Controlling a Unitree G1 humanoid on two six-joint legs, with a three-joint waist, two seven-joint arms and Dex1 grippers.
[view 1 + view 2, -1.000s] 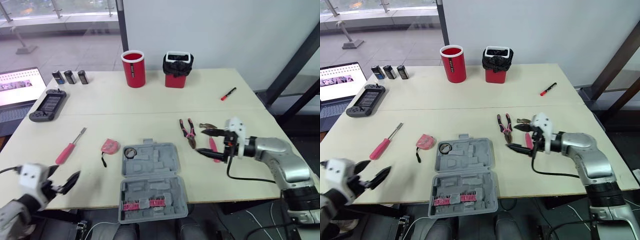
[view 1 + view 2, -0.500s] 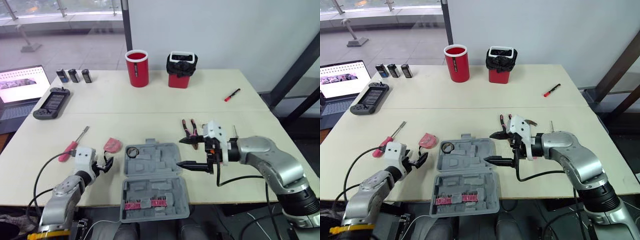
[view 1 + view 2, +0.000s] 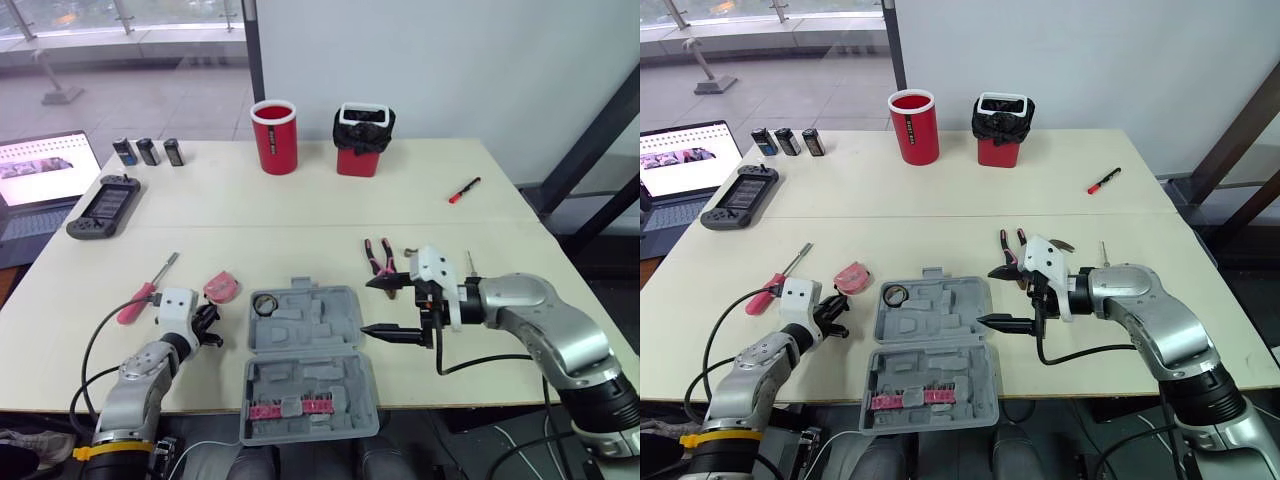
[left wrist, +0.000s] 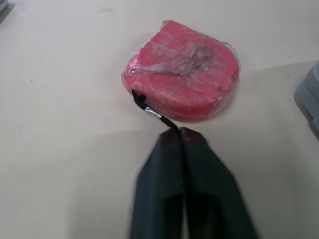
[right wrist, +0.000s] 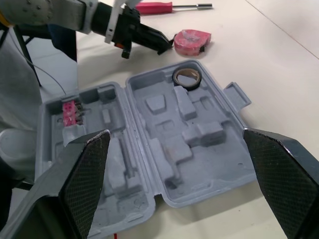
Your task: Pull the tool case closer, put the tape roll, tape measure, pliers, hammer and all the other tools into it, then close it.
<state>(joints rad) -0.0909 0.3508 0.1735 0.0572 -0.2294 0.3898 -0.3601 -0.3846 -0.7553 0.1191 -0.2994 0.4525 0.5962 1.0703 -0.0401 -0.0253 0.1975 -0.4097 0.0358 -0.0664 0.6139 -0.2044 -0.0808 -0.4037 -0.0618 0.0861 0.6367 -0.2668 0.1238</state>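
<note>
Left fingers point(image 4: 180, 142) closed at the strap of the tape measure point(image 4: 182, 67); right fingers point(image 5: 82, 174) spread wide by the tool case point(image 3: 305, 350).
The left fingers' tips touch the end of the black strap; I cannot tell whether they pinch it. The pink tape measure lies on the counter point(image 3: 300, 210), just left of the open grey tool case. The tape roll point(image 3: 263, 304) sits in the case's far left corner. The right fingers hover at the case's right edge, with the pliers point(image 3: 378, 258) just beyond them.
</note>
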